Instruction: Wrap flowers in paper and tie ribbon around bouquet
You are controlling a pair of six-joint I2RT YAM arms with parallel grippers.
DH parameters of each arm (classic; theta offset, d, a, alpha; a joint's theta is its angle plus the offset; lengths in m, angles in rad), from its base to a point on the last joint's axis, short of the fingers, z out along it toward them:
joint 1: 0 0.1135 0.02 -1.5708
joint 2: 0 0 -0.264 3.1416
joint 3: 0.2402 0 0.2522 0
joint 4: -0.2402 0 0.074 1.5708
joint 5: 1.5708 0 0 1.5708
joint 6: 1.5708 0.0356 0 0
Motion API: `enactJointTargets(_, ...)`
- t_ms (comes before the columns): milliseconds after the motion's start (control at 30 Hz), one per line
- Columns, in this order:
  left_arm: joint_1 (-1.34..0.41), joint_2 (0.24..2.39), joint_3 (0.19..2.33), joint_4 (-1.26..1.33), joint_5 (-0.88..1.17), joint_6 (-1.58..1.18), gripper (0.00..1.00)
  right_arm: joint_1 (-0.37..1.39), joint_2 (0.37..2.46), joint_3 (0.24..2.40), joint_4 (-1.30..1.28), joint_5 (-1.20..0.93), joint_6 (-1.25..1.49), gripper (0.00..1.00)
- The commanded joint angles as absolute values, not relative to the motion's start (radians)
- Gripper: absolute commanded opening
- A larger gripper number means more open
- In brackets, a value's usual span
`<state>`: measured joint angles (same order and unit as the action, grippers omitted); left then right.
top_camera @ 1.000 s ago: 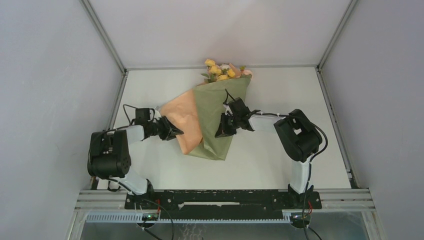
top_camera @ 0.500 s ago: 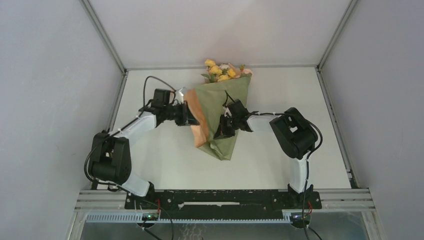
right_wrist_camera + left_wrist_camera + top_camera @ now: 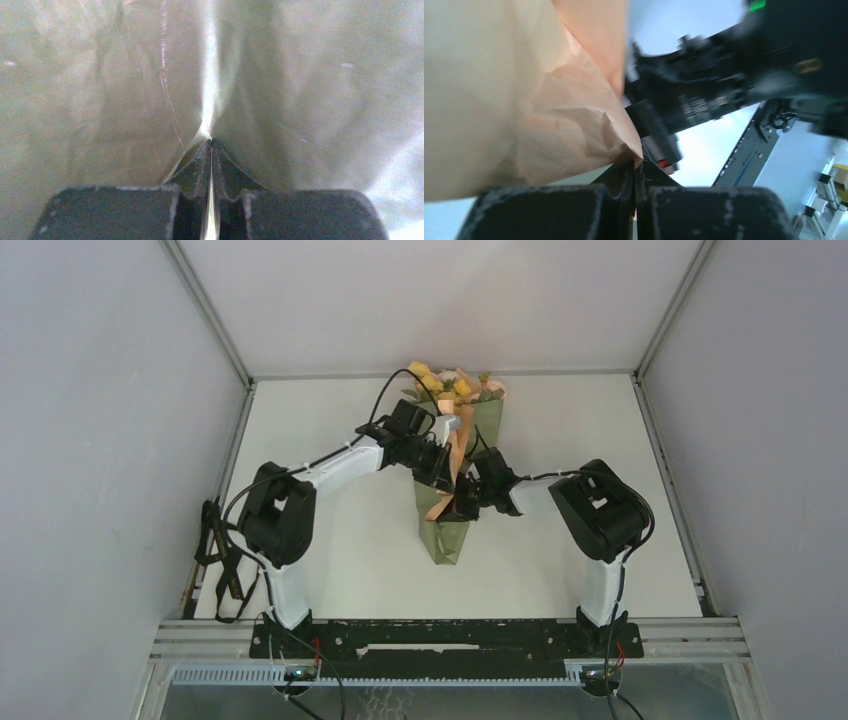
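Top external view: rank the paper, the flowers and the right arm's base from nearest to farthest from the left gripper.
1. paper: centre, pinched by the left gripper.
2. flowers: beyond it, at the far edge.
3. right arm's base: near right.

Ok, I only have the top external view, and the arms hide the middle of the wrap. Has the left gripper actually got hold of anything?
Observer: Yes. The left wrist view shows the left gripper shut on a corner of the paper, with the peach-orange side facing the camera.
Operator: And the right one?
Observer: The right gripper is shut on a raised fold of the olive-green side. Paper fills that whole view.
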<state>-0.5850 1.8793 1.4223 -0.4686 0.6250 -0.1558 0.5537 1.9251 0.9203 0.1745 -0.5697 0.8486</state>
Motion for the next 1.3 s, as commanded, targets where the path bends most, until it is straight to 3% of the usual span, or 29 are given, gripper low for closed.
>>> enactJointTargets(0, -0.588, 1.911, 1.475, -0.513, 0.534, -0.073, 0.0, 0.524, 1.807, 0.9, 0.222, -0.574, 0.89, 0.1)
enactJointTargets(367, -0.598, 1.928, 1.446, -0.496, 0.478, -0.057, 0.0, 0.401, 1.606, 0.792, 0.031, -0.442, 0.809, 0.16)
enactJointTargets(500, -0.628, 1.875, 1.448, -0.5, 0.469, -0.037, 0.0, 0.344, 1.717, 0.801, 0.124, -0.522, 0.776, 0.18)
enactJointTargets(767, -0.746, 1.833, 1.51, -0.505, 0.454, 0.034, 0.0, 0.335, 1.913, 0.807, 0.312, -0.606, 0.845, 0.12)
enactJointTargets(1033, -0.771, 1.976, 1.535, -0.454, 0.434, 0.077, 0.0, 0.315, 1.853, 0.673, 0.49, -0.637, 0.996, 0.09)
enactJointTargets(1267, -0.815, 1.994, 1.435, -0.377, 0.318, 0.237, 0.0, 0.261, 1.689, 0.62, 0.424, -0.622, 0.987, 0.11)
